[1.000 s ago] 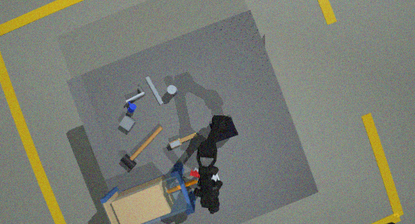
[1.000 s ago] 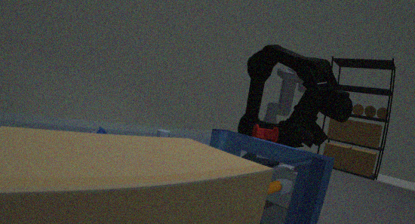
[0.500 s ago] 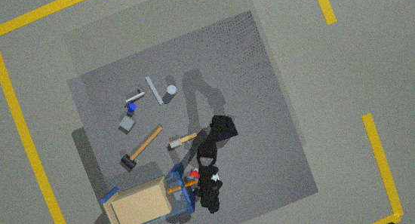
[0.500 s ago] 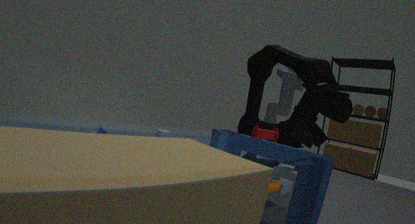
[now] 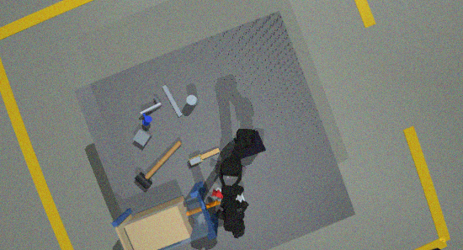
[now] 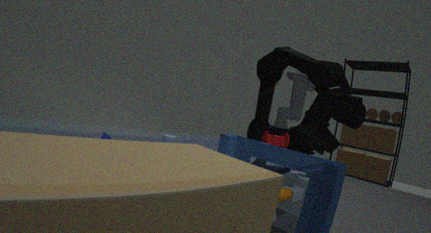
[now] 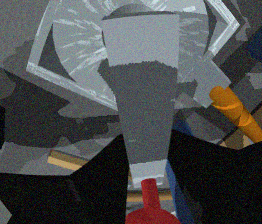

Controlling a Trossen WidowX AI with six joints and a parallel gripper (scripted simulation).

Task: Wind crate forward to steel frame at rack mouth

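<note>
Black pincer [image 5: 222, 200] [image 6: 293, 140] [image 7: 144, 137] grips flat grey handle [image 7: 147, 105], red knob [image 5: 217, 194] [image 6: 276, 140] [image 7: 152, 217]

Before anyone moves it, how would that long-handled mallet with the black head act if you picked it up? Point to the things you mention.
The mallet [image 5: 162, 162] would probably feel head-heavy, since its blocky dark head is much thicker than the slim handle. Gripped near the handle's far end, it would likely droop or twist headward. The straight, wood-coloured handle looks stiff, so I wouldn't expect it to bend.

workshop-like space with hammer [image 5: 163, 160], stocked shelf rack [image 6: 405, 96]
</note>
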